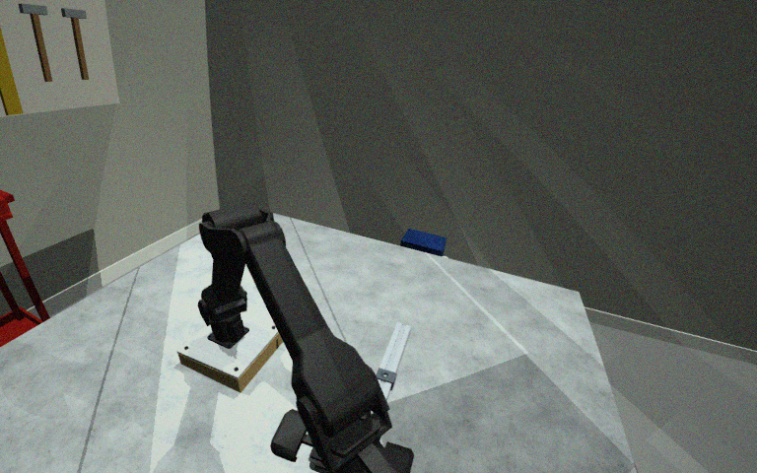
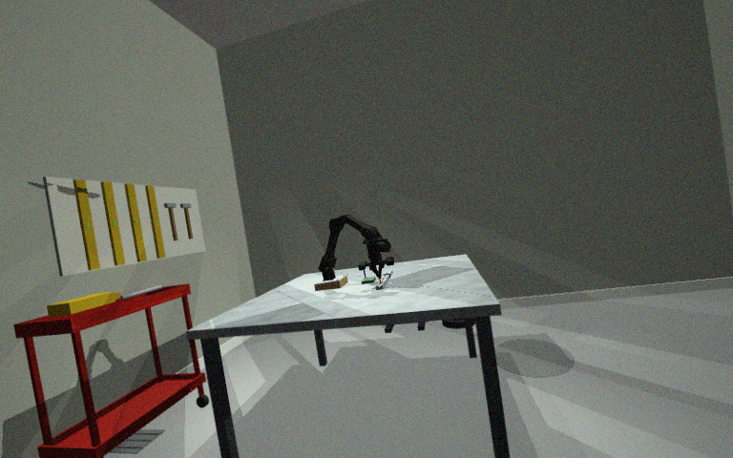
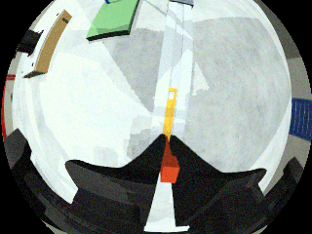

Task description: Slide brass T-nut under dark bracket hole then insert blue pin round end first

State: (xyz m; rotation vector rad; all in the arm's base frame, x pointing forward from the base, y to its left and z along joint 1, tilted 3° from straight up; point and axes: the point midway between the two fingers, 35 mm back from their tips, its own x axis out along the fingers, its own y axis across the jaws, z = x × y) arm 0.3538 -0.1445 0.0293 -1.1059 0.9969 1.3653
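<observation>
Wrist view, with top and exterior: our black six-joint arm (image 1: 329,357) (image 2: 359,223) reaches over the pale aluminum rail (image 1: 396,348) (image 2: 387,279) (image 3: 183,83). Its gripper (image 1: 354,445) (image 2: 380,277) (image 3: 167,139) is nearly closed, clamping the orange handle (image 2: 380,281) (image 3: 170,171). Pickup done, we judge. The yellow brass T-nut (image 3: 170,114) lies over the rail, short of the dark bracket (image 1: 386,374) (image 3: 182,2); seating unconfirmed. Sliding remains. Blue pin (image 2: 364,274) (image 3: 108,1) stands at the green tray (image 2: 368,280) (image 3: 114,19), insertion outstanding.

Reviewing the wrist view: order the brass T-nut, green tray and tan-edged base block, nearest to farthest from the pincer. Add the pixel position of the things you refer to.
1. Brass T-nut (image 3: 169,117): just ahead of the pincer (image 3: 167,139) (image 2: 380,282), over the rail.
2. Green tray (image 3: 114,19): farther ahead, left of the rail.
3. Tan-edged base block (image 3: 50,46): far left.
</observation>
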